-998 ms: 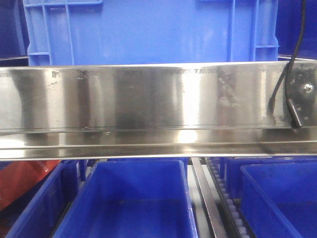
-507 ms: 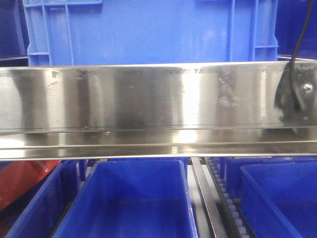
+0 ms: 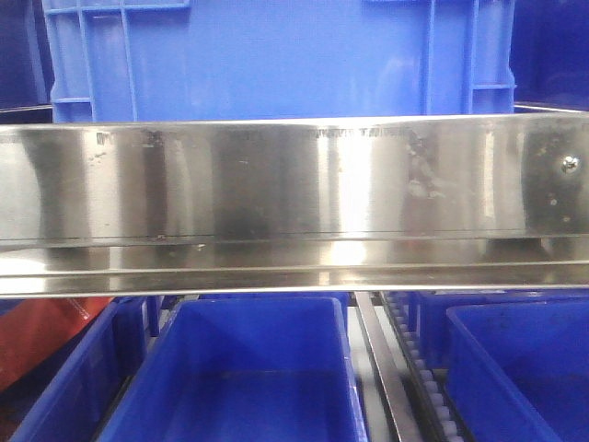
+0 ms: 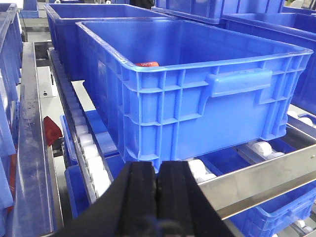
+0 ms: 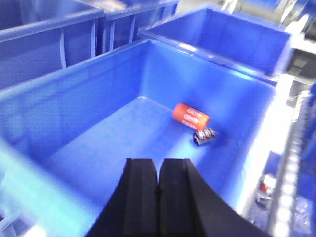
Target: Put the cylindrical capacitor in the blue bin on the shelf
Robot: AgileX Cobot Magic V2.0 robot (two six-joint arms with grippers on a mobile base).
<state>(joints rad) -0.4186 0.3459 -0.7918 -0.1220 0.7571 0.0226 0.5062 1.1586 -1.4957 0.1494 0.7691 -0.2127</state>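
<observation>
The cylindrical capacitor (image 5: 204,136) lay on the floor of the blue bin (image 5: 98,123), near its far right corner, just beside an orange cylinder (image 5: 190,116). The right gripper (image 5: 159,185) hung above the bin's near side, jaws clenched together and empty. The left gripper (image 4: 158,187) was likewise clenched on nothing, near the shelf (image 4: 256,180) rail.

Front view: four blue bins; one large bin (image 3: 276,60) above the shelf rail (image 3: 276,184), three below it, left (image 3: 78,378), centre (image 3: 244,368), right (image 3: 525,364); one screw (image 3: 571,164) in the rail; one roller track (image 3: 428,387).

Right wrist view: one gripper (image 5: 158,185), two fingers pressed together; two items in the bin (image 5: 74,108): one orange cylinder (image 5: 190,116), one dark cylindrical capacitor (image 5: 204,136).

Left wrist view: one gripper (image 4: 158,187), two fingers, no gap visible; one orange item (image 4: 147,63) just visible in the nearest bin (image 4: 197,94).
</observation>
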